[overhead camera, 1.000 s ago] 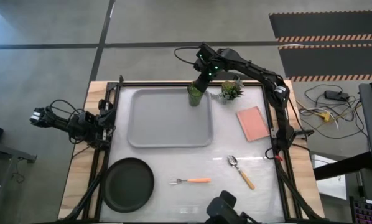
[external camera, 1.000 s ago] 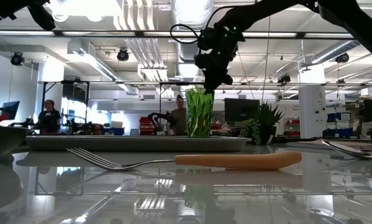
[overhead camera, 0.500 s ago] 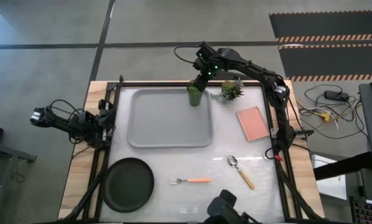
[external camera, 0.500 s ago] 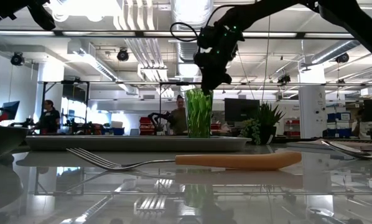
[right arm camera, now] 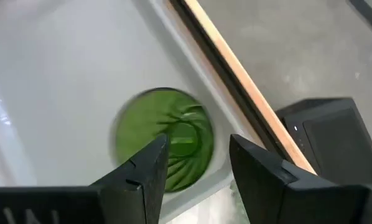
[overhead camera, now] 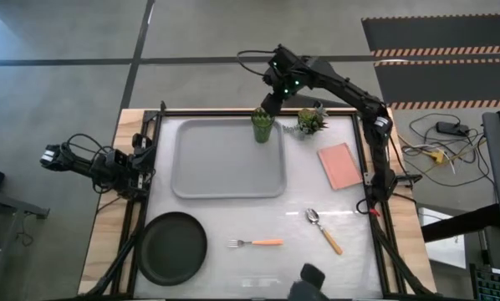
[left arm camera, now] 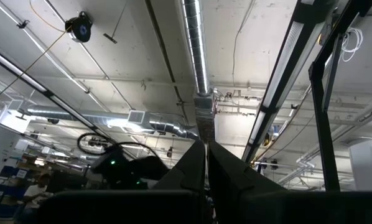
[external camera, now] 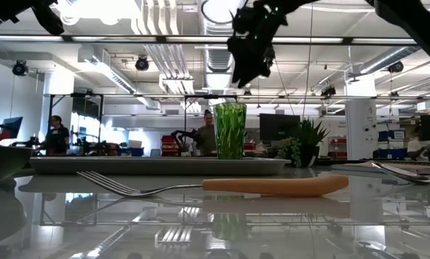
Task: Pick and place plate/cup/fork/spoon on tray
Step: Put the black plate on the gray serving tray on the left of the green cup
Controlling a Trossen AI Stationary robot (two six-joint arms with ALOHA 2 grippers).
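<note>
The right gripper (overhead camera: 267, 102) hangs above the cup (overhead camera: 262, 126) with its fingers (right arm camera: 144, 169) spread apart and clear of the glass, holding nothing. The cup stands upright directly below it in the far right corner of the tray (overhead camera: 225, 159). Well away toward the near edge lie the plate (overhead camera: 173, 247), fork (overhead camera: 255, 242) and spoon (overhead camera: 323, 230). The left gripper (overhead camera: 53, 156) waits off the table's left side, fingers pressed together
</note>
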